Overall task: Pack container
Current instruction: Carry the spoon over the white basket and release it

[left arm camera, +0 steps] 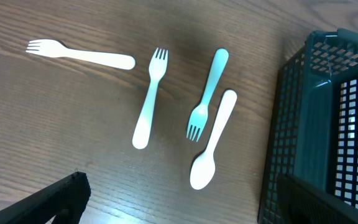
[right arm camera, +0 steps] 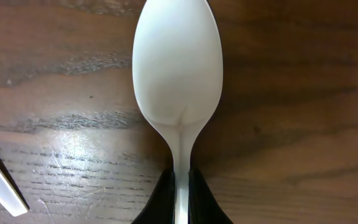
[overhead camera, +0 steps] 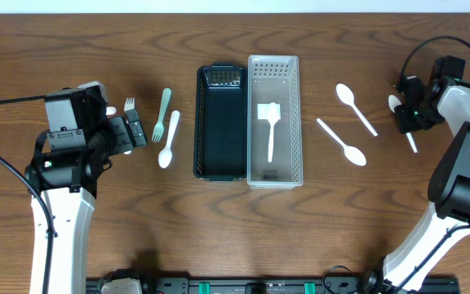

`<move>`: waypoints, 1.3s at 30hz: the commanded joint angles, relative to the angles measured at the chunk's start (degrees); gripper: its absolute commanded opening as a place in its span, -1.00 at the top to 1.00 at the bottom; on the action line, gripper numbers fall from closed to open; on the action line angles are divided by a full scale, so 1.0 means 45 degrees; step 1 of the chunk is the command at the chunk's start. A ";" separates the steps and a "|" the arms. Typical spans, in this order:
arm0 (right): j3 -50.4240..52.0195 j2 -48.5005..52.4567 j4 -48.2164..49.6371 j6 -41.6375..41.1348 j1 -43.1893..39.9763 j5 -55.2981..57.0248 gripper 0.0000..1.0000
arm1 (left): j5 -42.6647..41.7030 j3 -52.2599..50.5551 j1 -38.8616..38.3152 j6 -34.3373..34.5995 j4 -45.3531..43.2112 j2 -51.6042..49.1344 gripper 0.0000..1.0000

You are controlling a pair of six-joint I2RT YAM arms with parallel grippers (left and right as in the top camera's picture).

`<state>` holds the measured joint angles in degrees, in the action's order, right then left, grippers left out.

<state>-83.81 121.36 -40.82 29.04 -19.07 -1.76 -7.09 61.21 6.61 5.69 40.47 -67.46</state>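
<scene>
One white spoon (right arm camera: 178, 68) is pinched by its handle in the right gripper (right arm camera: 180, 182); the left gripper (overhead camera: 139, 131) hangs wide, empty.

Overhead: straight down, whole table (overhead camera: 72, 49). Left wrist: near, angled down, shares green fork (left arm camera: 207, 93), dark basket (left arm camera: 291, 124). Right wrist: very close, spoon (right arm camera: 178, 68).
</scene>
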 commanded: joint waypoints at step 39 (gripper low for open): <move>-0.0597 -0.2715 -0.1112 -1.3546 0.9758 -0.2001 0.98 | 0.0155 0.0262 0.0049 -0.0219 0.0005 -0.0073 -0.96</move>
<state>-86.96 107.33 -46.70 -28.08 24.01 -12.78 -7.09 61.21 6.61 5.69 40.47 -67.46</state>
